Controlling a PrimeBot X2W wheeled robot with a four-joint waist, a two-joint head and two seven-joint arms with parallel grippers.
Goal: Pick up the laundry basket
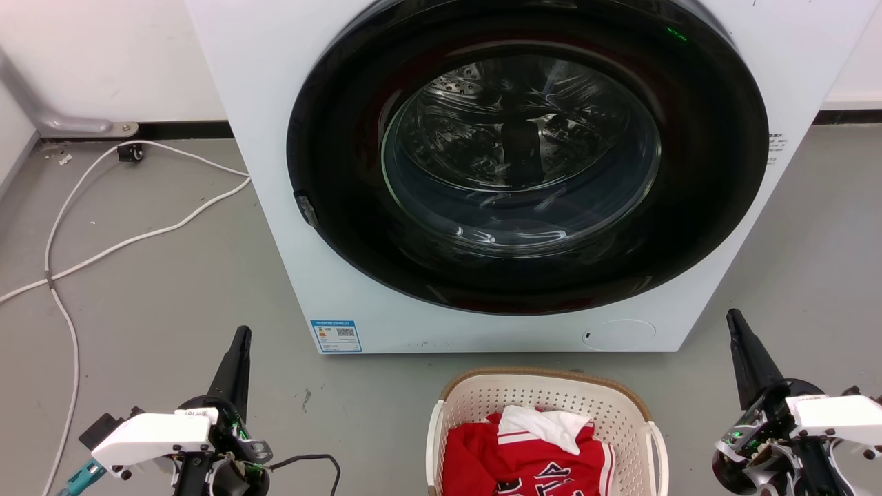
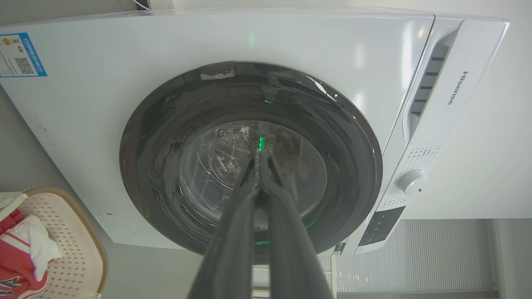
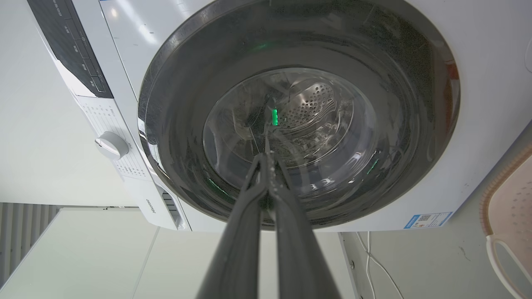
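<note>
The laundry basket (image 1: pixel 620 406), cream-white and perforated with a brown rim, sits on the floor at the bottom middle of the head view, with red and white clothes inside. One corner of the basket (image 2: pixel 79 236) shows low on the left in the left wrist view, and its rim and a white loop handle (image 3: pixel 505 232) at the right edge of the right wrist view. My left gripper (image 1: pixel 241 335) is shut and empty, well left of the basket. On the basket's right, apart from it, my right gripper (image 1: pixel 732 318) is shut and empty. Their tips (image 2: pixel 259 154) (image 3: pixel 267 155) point at the washer door.
A white washing machine (image 1: pixel 269 200) with a closed dark round door (image 1: pixel 716 165) stands just behind the basket. White cables (image 1: pixel 124 244) trail over the grey floor on the left. A wall (image 1: pixel 103 55) runs behind.
</note>
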